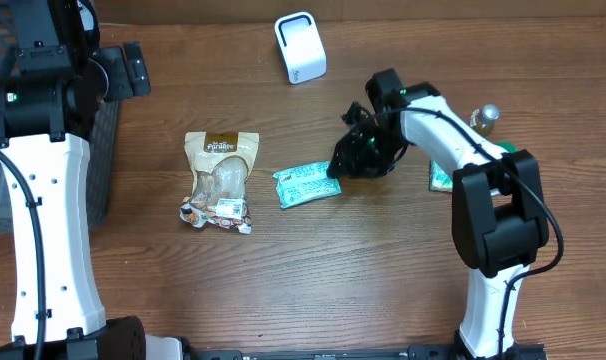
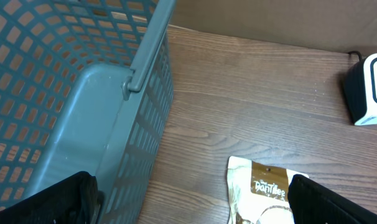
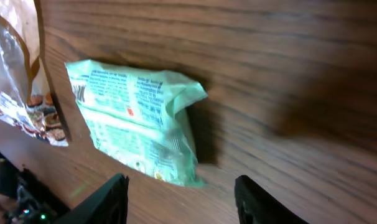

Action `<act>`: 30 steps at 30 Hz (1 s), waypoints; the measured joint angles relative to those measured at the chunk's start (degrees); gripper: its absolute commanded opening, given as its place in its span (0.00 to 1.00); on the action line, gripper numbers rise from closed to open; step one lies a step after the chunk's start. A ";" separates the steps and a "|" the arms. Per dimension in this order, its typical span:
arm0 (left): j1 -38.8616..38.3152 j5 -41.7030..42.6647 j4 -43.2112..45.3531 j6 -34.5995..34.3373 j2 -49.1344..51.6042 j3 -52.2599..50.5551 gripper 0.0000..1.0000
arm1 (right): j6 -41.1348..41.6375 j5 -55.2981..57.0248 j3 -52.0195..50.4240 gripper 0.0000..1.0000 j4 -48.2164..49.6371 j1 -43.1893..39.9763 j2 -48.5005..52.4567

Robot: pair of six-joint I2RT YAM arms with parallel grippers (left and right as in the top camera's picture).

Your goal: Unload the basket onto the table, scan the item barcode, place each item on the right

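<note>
A grey mesh basket (image 2: 64,93) is set at the far left of the wooden table (image 1: 333,280). A tan snack pouch (image 1: 220,180) is laid left of centre, and a small bottle (image 1: 486,116) is seen at the right.

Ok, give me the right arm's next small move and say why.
Probably ease the right gripper forward so its open jaws straddle the near edge of the green packet, then close. The packet lies flat on the table, just ahead of the jaws and not gripped, and the white scanner it must reach stands apart at the table's far side.
</note>
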 measured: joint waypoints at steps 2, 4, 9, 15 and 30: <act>0.00 0.00 0.00 0.00 0.00 0.00 0.99 | 1.31 -1.03 -2.49 0.49 4.26 0.31 0.00; 0.00 0.00 0.00 0.00 0.00 0.00 0.99 | 2.99 -1.57 -4.68 0.49 7.96 0.42 0.00; 0.00 0.00 0.00 0.00 0.00 0.00 1.00 | 7.21 -5.22 -8.94 0.48 15.54 0.68 -0.35; 0.00 0.00 0.00 0.00 0.00 0.00 1.00 | 9.20 -9.90 -12.70 0.40 20.39 0.66 -0.76; 0.00 0.00 -0.02 0.00 0.00 0.00 1.00 | 9.88 -10.58 -13.88 0.09 20.17 0.68 -0.76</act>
